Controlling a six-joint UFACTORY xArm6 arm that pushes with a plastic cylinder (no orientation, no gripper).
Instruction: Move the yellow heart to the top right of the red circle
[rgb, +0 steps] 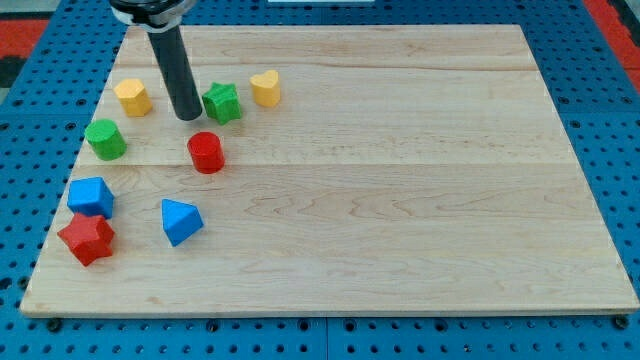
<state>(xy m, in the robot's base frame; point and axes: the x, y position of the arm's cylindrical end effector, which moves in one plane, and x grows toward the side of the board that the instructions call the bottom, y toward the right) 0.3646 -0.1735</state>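
Camera view, rod-ended arm with no jaws and nothing held: my tip (188, 117) planted near the board's top-left corner, just left of the green star (223, 102) and above-left of the red circle (206, 152). Yellow heart (265, 88) to the view's right of my tip, beyond the green star and slightly nearer the top edge, already up-right of the red circle though apart from it; long axis not discernible. No brands, labels or legible writing visible.

Rod is coming down from the view's top left, leaning slightly toward the view's right. My tip (188, 116) is sitting on the board, lower end in plain sight.
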